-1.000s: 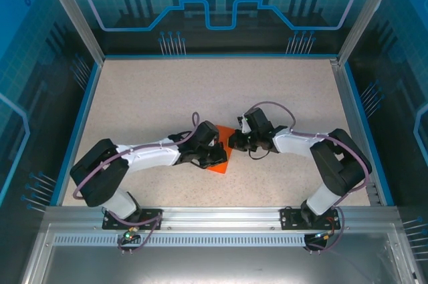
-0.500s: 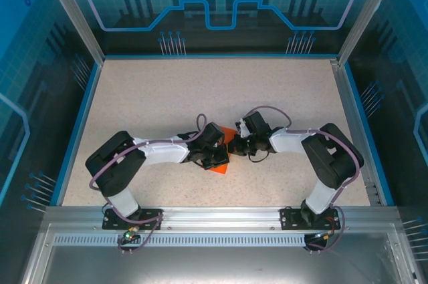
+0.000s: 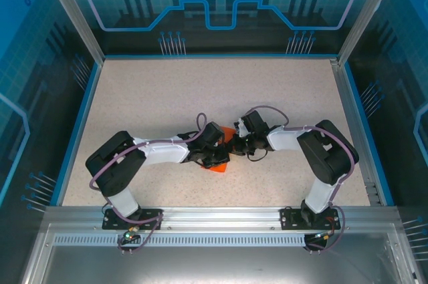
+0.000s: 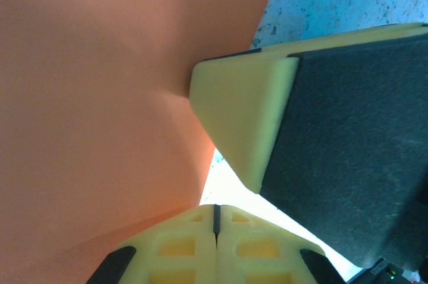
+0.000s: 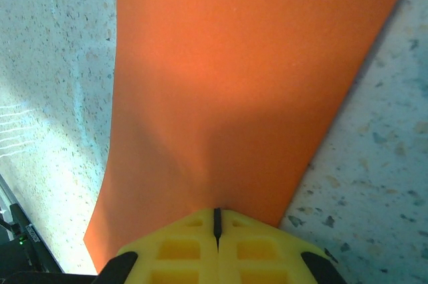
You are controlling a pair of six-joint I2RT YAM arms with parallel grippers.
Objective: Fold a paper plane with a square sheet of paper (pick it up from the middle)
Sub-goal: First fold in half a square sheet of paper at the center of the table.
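The square sheet of paper, plain bright orange and softly buckled at the pinch, sits just nearer the arm bases than the middle of the table. The left gripper and right gripper are each clenched on the sheet, almost nose to nose. Both arms are bent low and reach inward over the table.

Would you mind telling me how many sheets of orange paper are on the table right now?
1: the orange sheet, at centre, pinched by the left gripper and the right gripper, partly hidden beneath them.
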